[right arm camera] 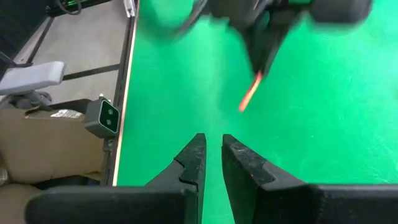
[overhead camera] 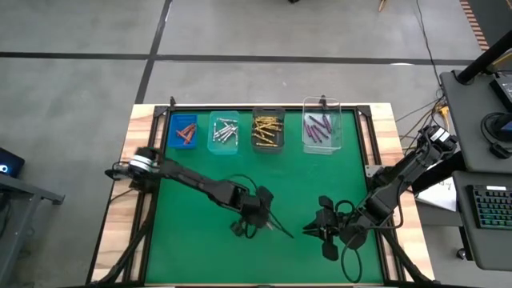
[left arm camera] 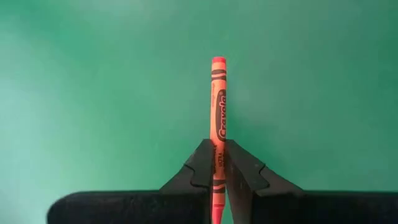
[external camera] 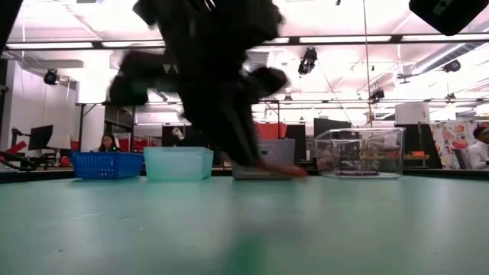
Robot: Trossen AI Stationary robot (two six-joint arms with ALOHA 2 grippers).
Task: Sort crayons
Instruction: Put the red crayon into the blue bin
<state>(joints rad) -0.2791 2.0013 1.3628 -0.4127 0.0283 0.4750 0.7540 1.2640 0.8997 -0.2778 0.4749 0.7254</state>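
My left gripper is over the middle of the green mat, shut on a red-orange crayon that sticks out past its fingertips. The right wrist view shows that crayon slanting down below the blurred left gripper. My right gripper hovers over the mat's right near part, its fingers a narrow gap apart with nothing between them. Other crayons lie sorted in four bins along the far edge: red, silver, gold and purple. My left gripper pinches the crayon's wrapped shaft between its two fingertips. The crayon lies along the fingers, most of its length reaching out beyond them and a short end showing behind. The fingers slant down from above. The crayon's free end points down at the mat.
The four bins stand in a row at the far edge: blue, pale, grey and clear. Bare green mat lies around both grippers. A black frame borders the mat. People sit in the room beyond.
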